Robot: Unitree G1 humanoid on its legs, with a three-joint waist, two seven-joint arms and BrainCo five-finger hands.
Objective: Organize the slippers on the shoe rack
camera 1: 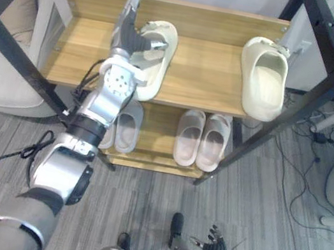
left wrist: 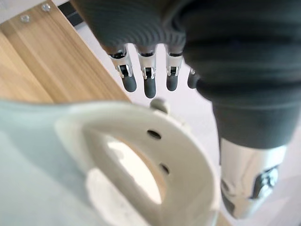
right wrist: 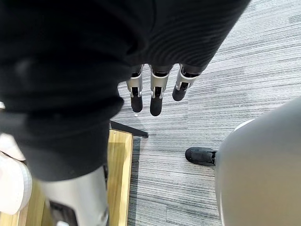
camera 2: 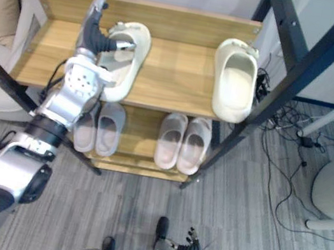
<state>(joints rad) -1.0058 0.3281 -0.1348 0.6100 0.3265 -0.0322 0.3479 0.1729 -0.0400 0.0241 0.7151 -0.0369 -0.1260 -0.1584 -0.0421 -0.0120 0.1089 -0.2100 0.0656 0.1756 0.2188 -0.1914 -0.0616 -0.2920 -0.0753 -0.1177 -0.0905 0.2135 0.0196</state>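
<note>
Cream moulded slipper (camera 1: pixel 159 65) lies on the wood-grain shoe rack (camera 1: pixel 208 74) beneath the left robot hand (camera 1: pixel 129 35), fingers straight.

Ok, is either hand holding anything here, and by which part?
No grip: the left hand lies over the strap of the left cream slipper on the top shelf, fingers straight. The right hand hangs low, holding nothing.

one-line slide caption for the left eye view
Left hand over one cream slipper on the rack's top shelf, its mate apart at the right
</note>
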